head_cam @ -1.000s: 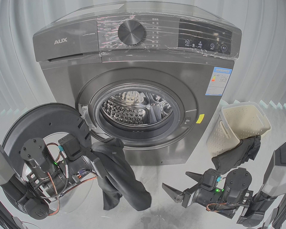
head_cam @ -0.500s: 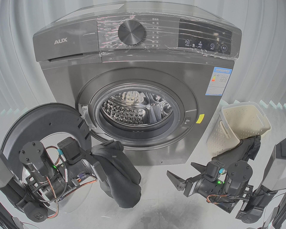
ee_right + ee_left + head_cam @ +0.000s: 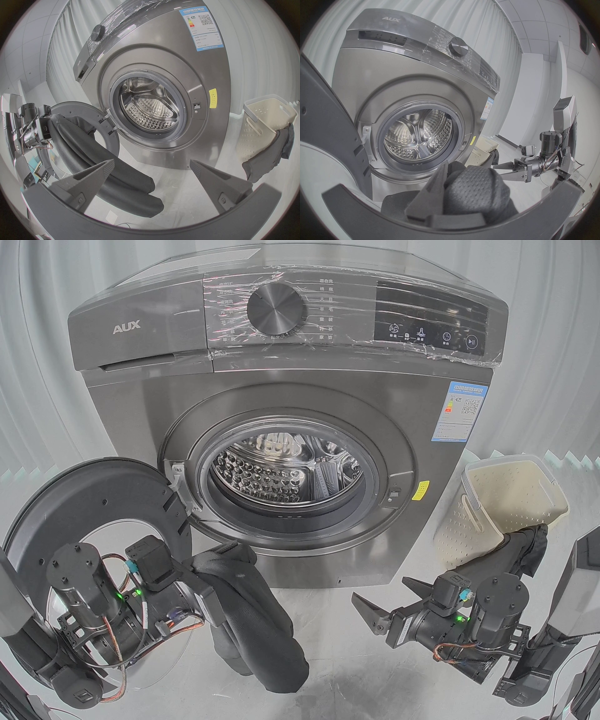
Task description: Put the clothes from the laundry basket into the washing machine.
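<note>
we find the left gripper (image 3: 220,580) clamped on a dark garment (image 3: 262,621), low at 7 o'clock from the drum opening (image 3: 284,471) of the washing machine (image 3: 287,384). the door (image 3: 87,496) stands swung wide at 9 o'clock, leaving the opening unobstructed. the right gripper (image 3: 379,589) hangs at 5 o'clock from the opening, jaws spread wide and holding nothing. a second garment (image 3: 500,559) drapes over the near rim of the laundry basket (image 3: 519,484), which stands upright at 4 o'clock from the machine.

handling, in our judgement: the held garment is a soft, limp, thick knit, light and not fragile. it will fold and trail rather than keep any shape, and a loose end could catch on the door seal. the hold is near one bunched end, so most of the cloth hangs free. a second hold lower on the hanging fold would shorten the trail.

orientation: the garment's long axis runs from the clamp down toward 5 o'clock. it is doubled into a long loop, with the folded end lowest. we cannot tell whether that end touches the floor (image 3: 337,615).
</note>
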Robot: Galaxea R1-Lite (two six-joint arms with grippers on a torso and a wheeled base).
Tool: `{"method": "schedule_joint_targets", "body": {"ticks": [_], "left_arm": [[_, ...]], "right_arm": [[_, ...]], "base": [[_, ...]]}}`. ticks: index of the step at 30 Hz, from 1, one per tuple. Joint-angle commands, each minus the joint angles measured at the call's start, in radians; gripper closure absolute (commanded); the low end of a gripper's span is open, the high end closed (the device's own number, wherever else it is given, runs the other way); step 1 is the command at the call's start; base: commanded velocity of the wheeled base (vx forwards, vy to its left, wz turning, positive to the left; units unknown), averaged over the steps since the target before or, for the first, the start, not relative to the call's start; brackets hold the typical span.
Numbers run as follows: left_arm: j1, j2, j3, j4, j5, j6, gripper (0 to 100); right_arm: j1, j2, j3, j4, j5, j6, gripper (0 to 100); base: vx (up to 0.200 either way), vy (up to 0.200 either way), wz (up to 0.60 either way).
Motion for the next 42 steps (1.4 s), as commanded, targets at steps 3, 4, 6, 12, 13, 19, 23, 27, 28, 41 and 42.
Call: {"method": "schedule_joint_targets", "body": {"ticks": [3, 4, 6, 12, 13, 19, 23, 27, 28, 41, 42], "left_arm": [[-0.017, 0.039, 0.004, -0.001, 0.004, 0.015, 100], [-0.017, 0.039, 0.004, -0.001, 0.004, 0.015, 100], [-0.022, 0.046, 0.016, -0.003, 0.004, 0.038, 100], [-0.022, 0.061, 0.016, -0.003, 0.002, 0.044, 100], [-0.022, 0.062, 0.013, -0.001, 0.002, 0.044, 100], [-0.025, 0.075, 0.013, -0.003, 0.002, 0.044, 100], [-0.039, 0.076, 0.012, -0.003, 0.004, 0.036, 100], [-0.065, 0.075, 0.009, -0.004, 0.004, 0.027, 100], [-0.066, 0.075, 0.006, -0.003, 0.004, 0.021, 100], [-0.088, 0.248, -0.162, -0.003, 0.035, -0.022, 100], [-0.088, 0.279, -0.199, -0.003, 0.035, -0.024, 100]], "right_arm": [[0.001, 0.004, 0.001, -0.001, 0.0, 0.0, 0], [0.001, 0.004, 0.001, -0.001, 0.0, 0.0, 0], [-0.001, 0.004, 0.001, -0.001, 0.0, 0.0, 0], [0.001, 0.003, 0.003, -0.001, -0.002, 0.0, 0], [0.002, 0.004, 0.003, -0.001, -0.002, 0.0, 0], [0.01, 0.007, 0.003, -0.001, -0.002, 0.0, 0], [0.013, 0.007, 0.004, -0.001, -0.002, 0.0, 0], [0.016, 0.006, 0.007, -0.001, -0.002, 0.0, 0], [0.019, 0.006, 0.007, -0.001, -0.002, 0.0, 0], [0.056, 0.003, 0.01, -0.001, -0.02, 0.0, 0], [0.056, 0.001, 0.012, -0.001, -0.02, 0.0, 0]], "base": [[0.0, 0.0, 0.0], [0.0, 0.0, 0.0], [0.0, 0.0, 0.0], [0.1, 0.0, 0.0], [0.2, 0.0, 0.0], [0.167, 0.0, 0.0], [0.0, 0.0, 0.0], [0.0, 0.0, 0.0], [0.0, 0.0, 0.0], [0.0, 0.0, 0.0], [0.0, 0.0, 0.0]]}}
